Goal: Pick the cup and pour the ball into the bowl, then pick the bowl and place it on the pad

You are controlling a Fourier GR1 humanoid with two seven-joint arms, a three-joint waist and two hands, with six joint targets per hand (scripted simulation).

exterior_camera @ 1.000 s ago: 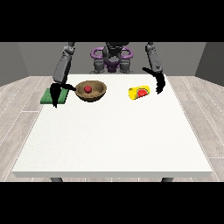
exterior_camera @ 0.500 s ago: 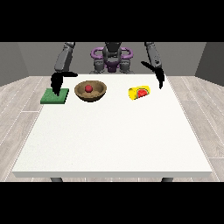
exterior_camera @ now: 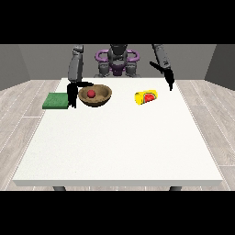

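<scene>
A brown bowl [exterior_camera: 95,96] stands at the table's back left with a red ball [exterior_camera: 91,93] inside it. A yellow cup [exterior_camera: 146,97] lies on its side to the right of the bowl, the red picture on its outside facing the camera. A green pad [exterior_camera: 55,100] lies flat left of the bowl. The hand at the view's left [exterior_camera: 72,95] hangs between pad and bowl, fingers pointing down and thumb stretched towards the bowl's rim, holding nothing. The hand at the view's right [exterior_camera: 169,79] is raised above and to the right of the cup, fingers straight, apart from it.
The white table [exterior_camera: 119,142] stretches wide towards the camera in front of the objects. The robot's torso [exterior_camera: 117,62] stands behind the table's far edge. Grey plank floor surrounds the table.
The hand at the view's left has moved right, off the pad and up to the bowl's left side. The hand at the view's right has risen and drawn away from the cup.
</scene>
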